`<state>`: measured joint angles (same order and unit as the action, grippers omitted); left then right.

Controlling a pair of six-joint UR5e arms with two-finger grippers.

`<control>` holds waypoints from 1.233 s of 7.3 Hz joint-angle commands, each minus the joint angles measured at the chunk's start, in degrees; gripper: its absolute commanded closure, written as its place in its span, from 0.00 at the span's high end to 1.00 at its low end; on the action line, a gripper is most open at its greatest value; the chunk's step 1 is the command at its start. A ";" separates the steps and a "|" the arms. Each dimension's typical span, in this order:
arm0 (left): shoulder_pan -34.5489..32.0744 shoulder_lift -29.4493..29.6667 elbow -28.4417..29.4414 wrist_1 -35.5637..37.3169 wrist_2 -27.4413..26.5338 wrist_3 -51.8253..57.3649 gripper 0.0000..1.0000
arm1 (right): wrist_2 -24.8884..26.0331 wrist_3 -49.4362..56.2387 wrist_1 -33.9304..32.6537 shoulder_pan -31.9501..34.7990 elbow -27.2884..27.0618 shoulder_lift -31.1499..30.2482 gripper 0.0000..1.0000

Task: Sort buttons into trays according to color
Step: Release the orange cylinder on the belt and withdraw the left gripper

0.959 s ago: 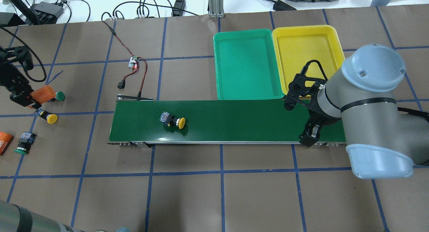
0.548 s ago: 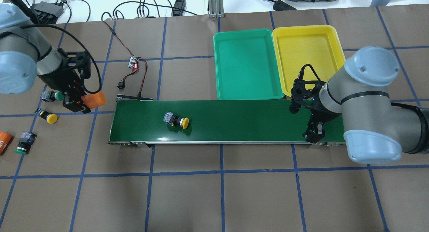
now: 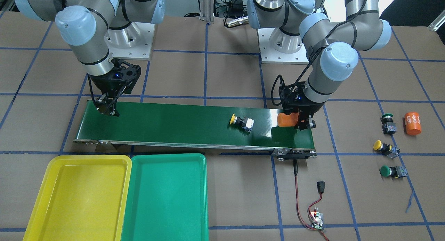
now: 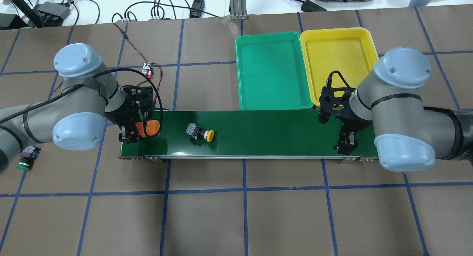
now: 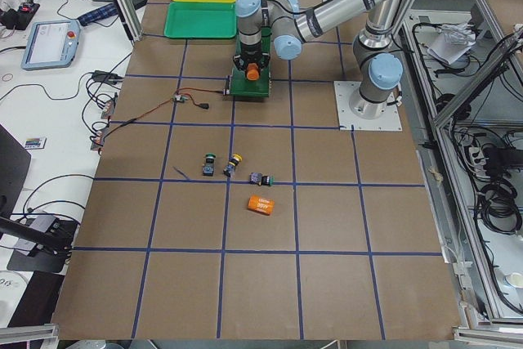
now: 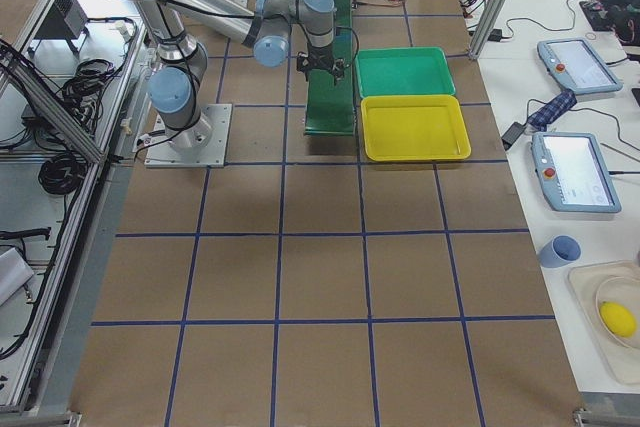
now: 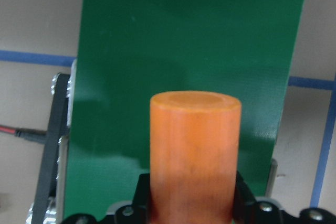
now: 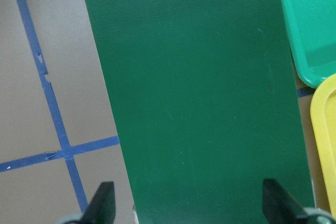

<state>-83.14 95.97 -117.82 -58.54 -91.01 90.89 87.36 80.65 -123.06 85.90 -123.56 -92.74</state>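
L fingers (image 3: 308, 123) grip orange cylinder (image 4: 149, 127) over belt (image 4: 258, 130) end; R fingers (image 8: 103, 203) open, empty. We flag: dropped here, it may roll into yellow button (image 4: 201, 133), mis-sorting both.

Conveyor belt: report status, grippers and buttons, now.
Left gripper shut on orange cylinder over one end of belt. Right gripper open, empty, over the end by the trays. Yellow button lying on belt; green tray and yellow tray empty. Three buttons on table.
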 commanded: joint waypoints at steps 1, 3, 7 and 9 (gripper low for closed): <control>-0.35 0.44 -1.35 2.01 0.22 0.08 1.00 | 0.97 0.38 0.36 3.29 0.25 0.45 1.00; -0.44 -1.47 -0.23 2.11 -0.39 -3.14 1.00 | 2.89 0.73 -0.25 3.83 0.34 2.64 1.00; 16.48 1.73 16.52 -14.38 -0.31 -4.50 1.00 | 2.38 8.82 -4.03 3.75 0.07 4.84 1.00; 17.05 11.73 25.58 -14.50 0.21 -2.82 1.00 | 2.55 9.26 -4.21 3.75 0.07 5.63 1.00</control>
<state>-67.24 101.73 -98.07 -72.28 -91.26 87.46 89.79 89.40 -127.00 89.65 -123.50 -87.79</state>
